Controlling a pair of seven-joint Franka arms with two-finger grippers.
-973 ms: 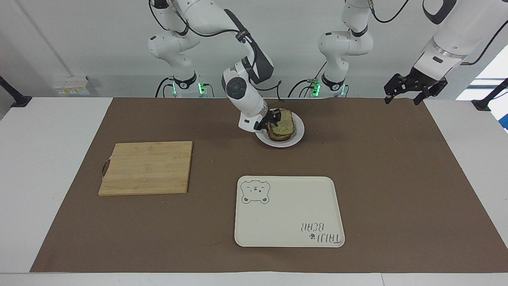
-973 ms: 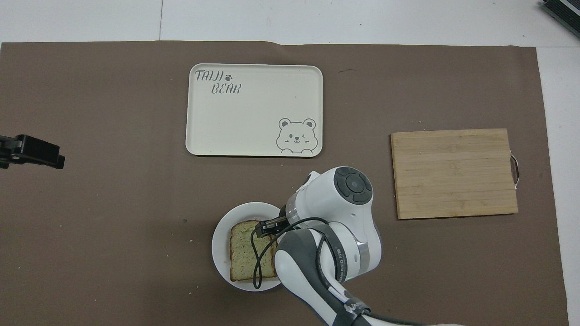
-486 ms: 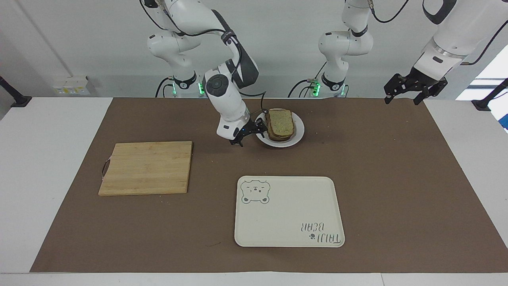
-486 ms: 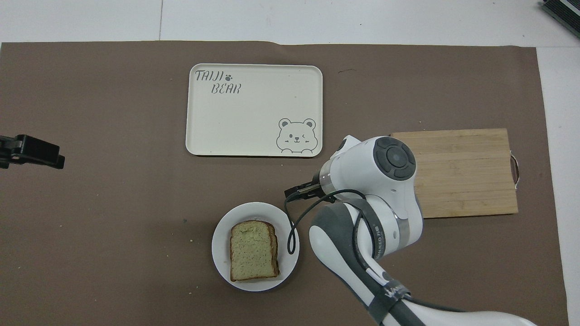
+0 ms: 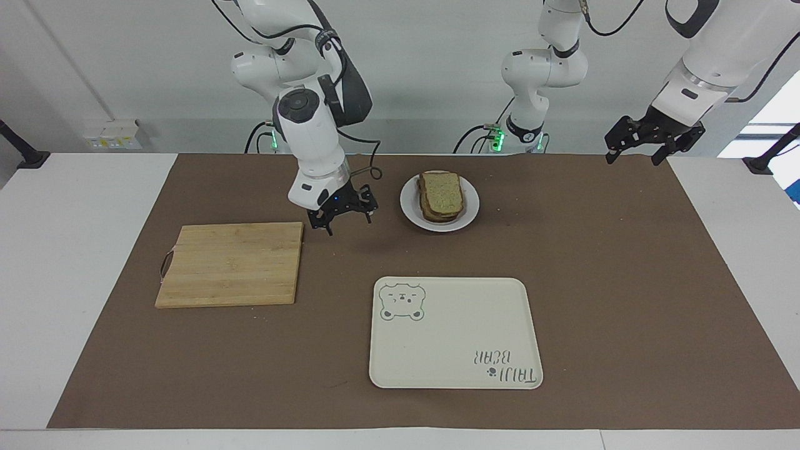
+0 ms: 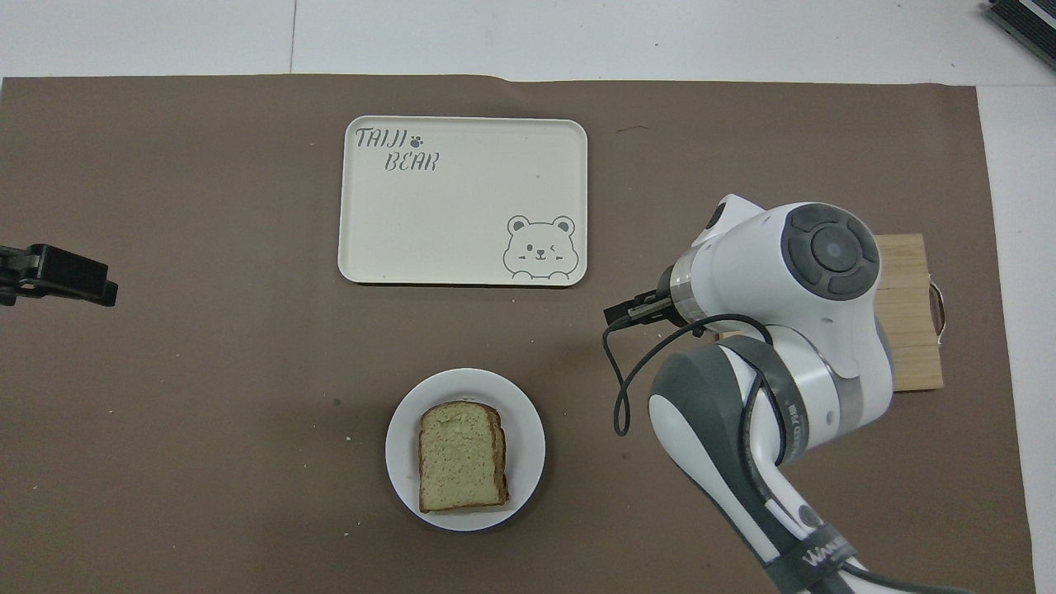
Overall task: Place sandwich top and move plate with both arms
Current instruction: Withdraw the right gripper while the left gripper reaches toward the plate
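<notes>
A: Right jaws (image 5: pixel 342 217) first. State?

B: Spread wide, holding nothing. They hang well above bare mat (image 5: pixel 594 262), between the board (image 5: pixel 231 264) and the plate (image 5: pixel 465 211), just off the board's corner.

A: Left jaws (image 5: pixel 644 145)?

B: Wide too, empty, up over the edge of the mat at the left arm's end of the counter (image 5: pixel 94 250). That arm waits. In the overhead view only a black tip shows at the frame edge.

A: The top slice (image 5: pixel 442 191)?

B: Already down. It lies flat on the slice beneath it, on the plate, edges roughly matched. The plate sits close to the robots, about midway between the two bases.

A: So the first half looks done.

B: I judge so. What's left is the plate move, both arms.

A: Which way from the jaws?

B: From the right jaws the plate lies sideways, toward the left arm's end, a short reach. From the left jaws it is well apart, toward the right arm's end. The right arm is much the nearer.

A: Long axis?

B: The plate is round, none to speak of. The bread's long side runs toward and away from the robots, so the two rim points facing the arms are free of it.

A: Tray (image 5: pixel 455 332)?

B: Bare, farther from the robots than the plate. The likely goal, though that's a guess.
</notes>
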